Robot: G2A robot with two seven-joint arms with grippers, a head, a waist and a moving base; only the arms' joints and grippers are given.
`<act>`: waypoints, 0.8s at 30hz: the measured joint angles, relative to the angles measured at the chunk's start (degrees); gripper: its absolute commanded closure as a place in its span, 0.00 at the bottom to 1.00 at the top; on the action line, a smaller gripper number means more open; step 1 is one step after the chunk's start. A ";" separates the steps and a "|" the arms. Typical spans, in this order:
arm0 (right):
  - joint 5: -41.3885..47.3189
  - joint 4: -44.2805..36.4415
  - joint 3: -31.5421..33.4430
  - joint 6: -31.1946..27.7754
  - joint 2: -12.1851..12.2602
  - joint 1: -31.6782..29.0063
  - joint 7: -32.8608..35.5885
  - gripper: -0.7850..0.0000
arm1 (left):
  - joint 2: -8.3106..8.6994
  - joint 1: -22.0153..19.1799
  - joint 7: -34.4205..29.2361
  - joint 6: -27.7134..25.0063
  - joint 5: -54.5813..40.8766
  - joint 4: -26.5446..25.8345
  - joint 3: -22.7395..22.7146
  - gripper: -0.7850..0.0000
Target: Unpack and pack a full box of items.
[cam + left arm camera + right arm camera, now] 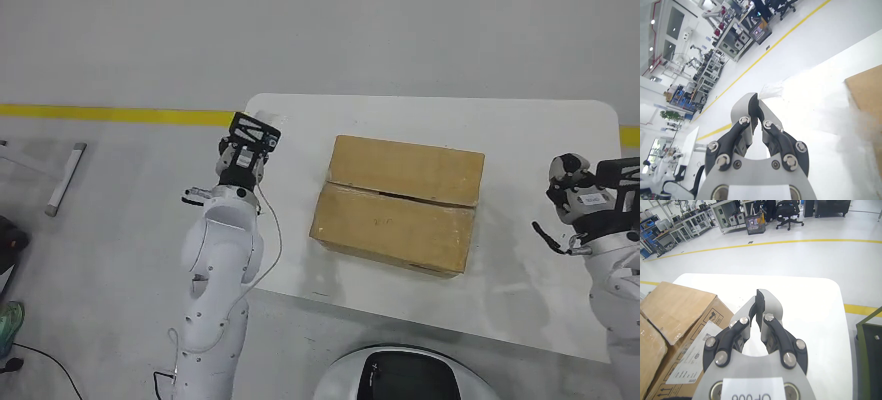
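This was a robotics lab or factory-style workshop, with a pale glossy floor point(810, 258) marked by a yellow line point(120, 114) crossing the upper left of the top view. Beyond the white table point(810, 298) stood aluminium-framed workstations point(728, 217), a black office chair point(789, 218) and racks of blue bins point(680, 97). Other white robots point(662, 162) stood farther back in the hall.

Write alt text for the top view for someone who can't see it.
A brown cardboard box, top flaps folded shut, sits in the middle of a white rounded table. The left gripper is by one side edge of the table, the right gripper by the other, neither touching the box.
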 measured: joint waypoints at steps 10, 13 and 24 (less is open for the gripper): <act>5.21 -1.57 -0.56 -0.83 -0.06 -0.53 3.65 1.00 | 0.37 2.77 -2.52 3.39 0.54 2.31 -4.57 0.00; 8.67 -2.19 -0.22 -1.28 -0.06 -0.55 5.52 1.00 | 0.38 3.17 -3.57 3.72 -0.04 2.26 -5.34 0.00; 15.86 -3.14 0.58 -2.31 0.17 -0.15 10.15 1.00 | 0.05 2.82 -7.63 6.87 -11.00 2.26 -9.51 0.00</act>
